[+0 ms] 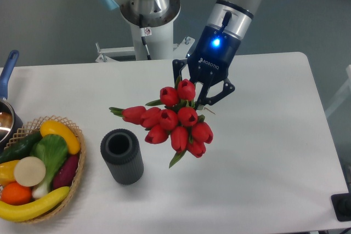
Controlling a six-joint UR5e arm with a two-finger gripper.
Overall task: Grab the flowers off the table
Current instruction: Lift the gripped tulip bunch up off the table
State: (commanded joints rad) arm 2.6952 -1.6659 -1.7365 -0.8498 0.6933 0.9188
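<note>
The flowers (171, 121), a bunch of red tulip buds with green leaves, hang in the air above the middle of the white table (263, 163). My gripper (198, 95) is shut on their stems just behind the buds, which point down and to the left toward the camera. The stems themselves are mostly hidden behind the buds and fingers. A blue light glows on the gripper's wrist.
A dark grey ribbed cylinder cup (122, 156) stands upright just left of and below the bunch. A wicker basket (77, 176) of fruit and vegetables sits at the left front edge. A pot with a blue handle (7, 69) is at the far left.
</note>
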